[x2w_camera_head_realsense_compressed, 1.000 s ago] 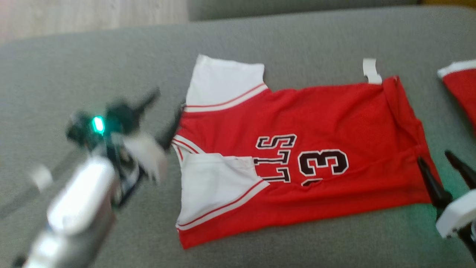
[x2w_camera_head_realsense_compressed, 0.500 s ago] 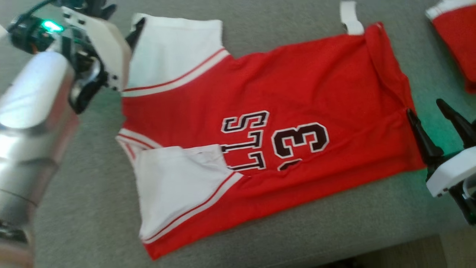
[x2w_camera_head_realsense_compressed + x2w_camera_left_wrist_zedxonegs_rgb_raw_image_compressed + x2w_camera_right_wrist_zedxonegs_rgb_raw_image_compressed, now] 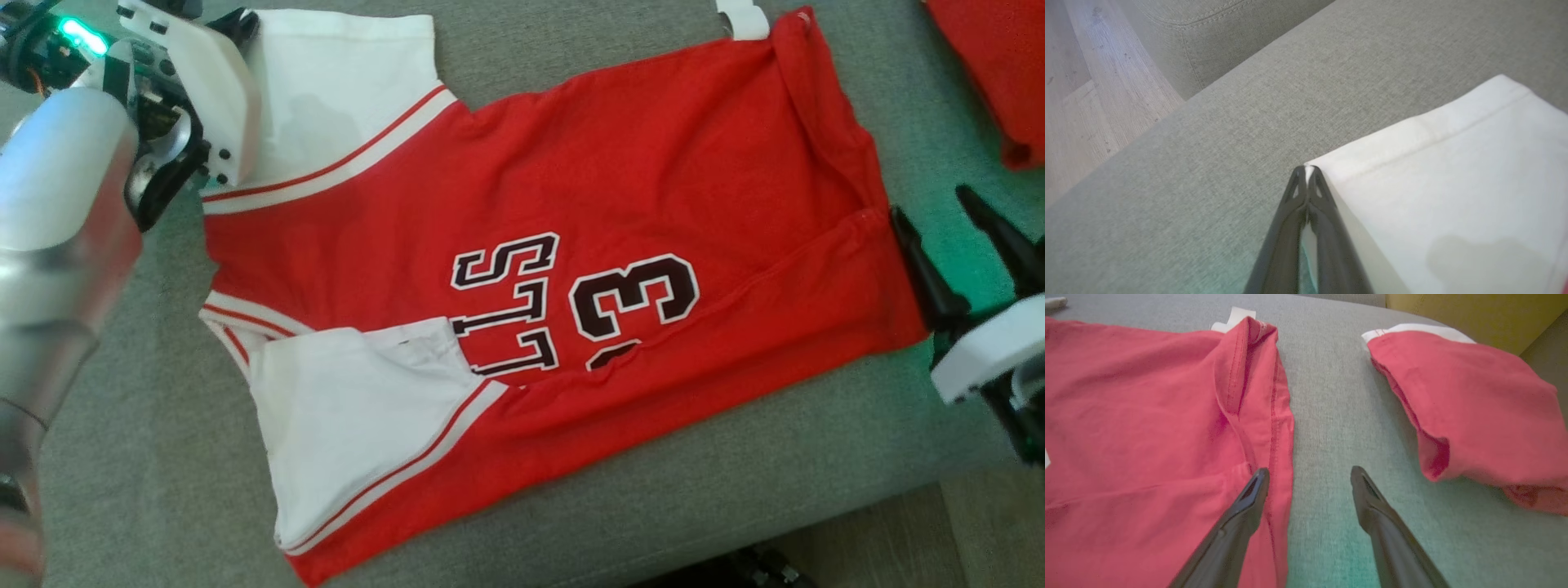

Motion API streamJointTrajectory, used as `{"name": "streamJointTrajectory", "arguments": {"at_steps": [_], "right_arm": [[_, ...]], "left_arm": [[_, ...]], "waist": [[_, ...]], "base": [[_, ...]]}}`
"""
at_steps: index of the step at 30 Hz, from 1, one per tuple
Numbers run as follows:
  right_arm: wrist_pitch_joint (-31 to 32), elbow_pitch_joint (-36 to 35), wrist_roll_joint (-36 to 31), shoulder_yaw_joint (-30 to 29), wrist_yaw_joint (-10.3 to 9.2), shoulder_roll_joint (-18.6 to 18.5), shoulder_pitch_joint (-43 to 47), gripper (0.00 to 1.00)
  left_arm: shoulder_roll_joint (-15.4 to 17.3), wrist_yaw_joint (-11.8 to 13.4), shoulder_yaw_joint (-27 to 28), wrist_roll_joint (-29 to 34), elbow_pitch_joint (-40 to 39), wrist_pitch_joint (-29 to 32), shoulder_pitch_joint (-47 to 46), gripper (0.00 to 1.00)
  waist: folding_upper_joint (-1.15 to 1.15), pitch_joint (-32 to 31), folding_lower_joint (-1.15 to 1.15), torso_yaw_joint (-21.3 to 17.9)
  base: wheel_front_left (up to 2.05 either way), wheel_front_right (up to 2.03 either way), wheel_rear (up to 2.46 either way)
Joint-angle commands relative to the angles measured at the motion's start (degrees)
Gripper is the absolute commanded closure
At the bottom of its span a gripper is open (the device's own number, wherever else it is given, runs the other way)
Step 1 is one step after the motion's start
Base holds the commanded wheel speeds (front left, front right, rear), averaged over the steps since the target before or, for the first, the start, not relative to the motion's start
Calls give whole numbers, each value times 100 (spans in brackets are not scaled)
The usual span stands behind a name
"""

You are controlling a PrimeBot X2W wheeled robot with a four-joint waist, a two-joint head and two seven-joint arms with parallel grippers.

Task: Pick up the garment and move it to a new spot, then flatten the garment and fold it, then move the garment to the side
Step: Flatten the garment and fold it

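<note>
Clamping the left gripper (image 3: 1306, 170) shut on the far white sleeve (image 3: 1453, 171) corner, probably for folding it inward. Hovering the right gripper (image 3: 1310, 479) wide open astride the hem (image 3: 1280, 428), gripping nothing, likely readying to pinch there. Lying nearly flat across the grey cushion (image 3: 653, 506): red garment (image 3: 620, 163), black lettering, near sleeve folded onto the chest.

Red, white and black-lettered garment (image 3: 612, 163); grey, seemingly flecked cushion (image 3: 147, 457).
</note>
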Motion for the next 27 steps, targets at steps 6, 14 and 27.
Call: {"name": "streamJointTrajectory", "arguments": {"at_steps": [6, 14, 27], "right_arm": [[320, -17, 420, 220, 14, -254, -763, 0], [1483, 690, 1529, 958, 14, -241, -2179, 0], [1883, 2622, 2114, 1839, 14, -92, -3585, 5]], "left_arm": [[383, 10, -234, -135, -150, -430, -460, 100], [321, 10, -634, -305, -280, -643, -738, 100], [257, 10, -1125, -586, -267, -982, -1002, 100]], "waist": [[0, -103, 0, 170], [0, -146, 0, 481], [0, -111, 0, 790]], "base": [[0, 0, 0], [0, 0, 0], [0, 0, 0]]}}
